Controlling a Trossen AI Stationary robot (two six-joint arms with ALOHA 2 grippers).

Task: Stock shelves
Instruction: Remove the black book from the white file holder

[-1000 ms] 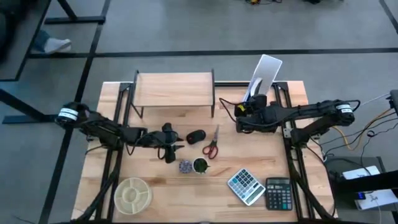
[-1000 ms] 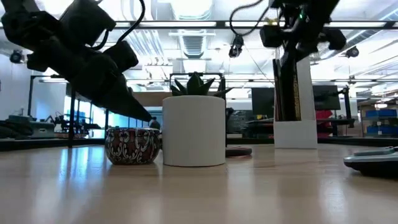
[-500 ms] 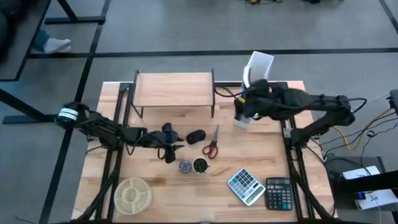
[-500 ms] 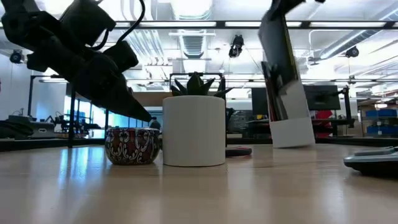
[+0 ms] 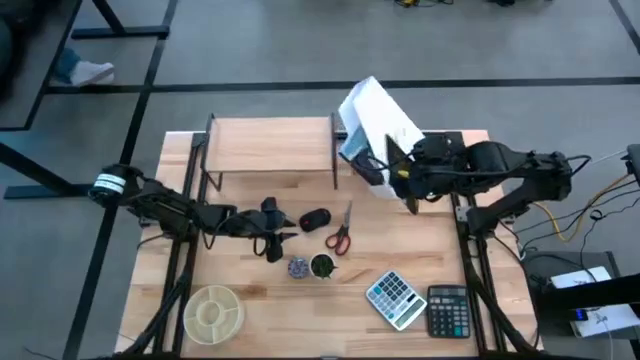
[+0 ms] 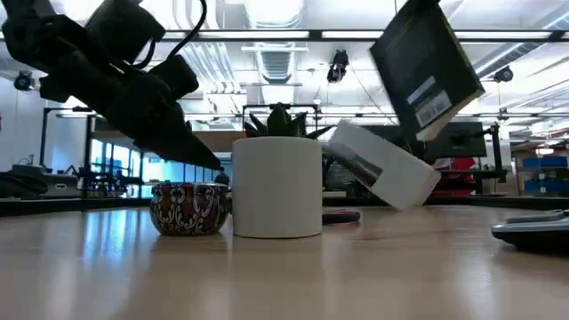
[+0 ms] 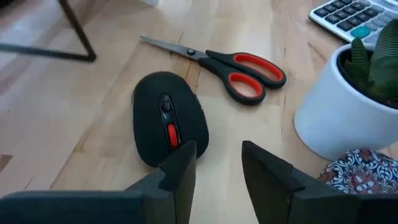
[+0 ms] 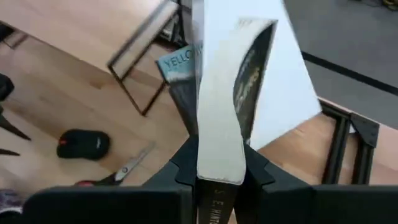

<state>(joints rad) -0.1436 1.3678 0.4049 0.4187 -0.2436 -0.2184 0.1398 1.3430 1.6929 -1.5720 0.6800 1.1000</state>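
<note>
The shelves (image 5: pixel 270 140), a low light-wood riser on black legs, stand at the table's far side. My right gripper (image 8: pixel 219 163) is just right of them, shut on a dark book (image 6: pixel 425 76) raised above the table. A white file holder (image 5: pixel 375 110) is tipped toward the shelves' right end, with a blue book (image 8: pixel 177 68) still in it. My left gripper (image 7: pixel 217 155) hovers open at the near end of a black mouse (image 7: pixel 168 121) in the table's middle, with nothing between its fingers. My right gripper pinches the dark book between its two fingers, one on each cover, next to the spine (image 8: pixel 219 146). The fingers reach in from the table's right. The book stands out beyond the fingers, lifted clear of the table and tilted (image 6: pixel 425 76).
Red-handled scissors (image 5: pixel 340 232), a white pot with a plant (image 5: pixel 322 266) and a patterned bowl (image 5: pixel 298 267) lie near the mouse. Two calculators (image 5: pixel 420 300) sit at the near right, a round divided dish (image 5: pixel 212 312) at the near left.
My right gripper has risen and gone toward the shelves, drawing the dark book up out of the file holder. The holder has tipped from upright over toward the shelves. The shelves have slid a little toward the table's left edge.
</note>
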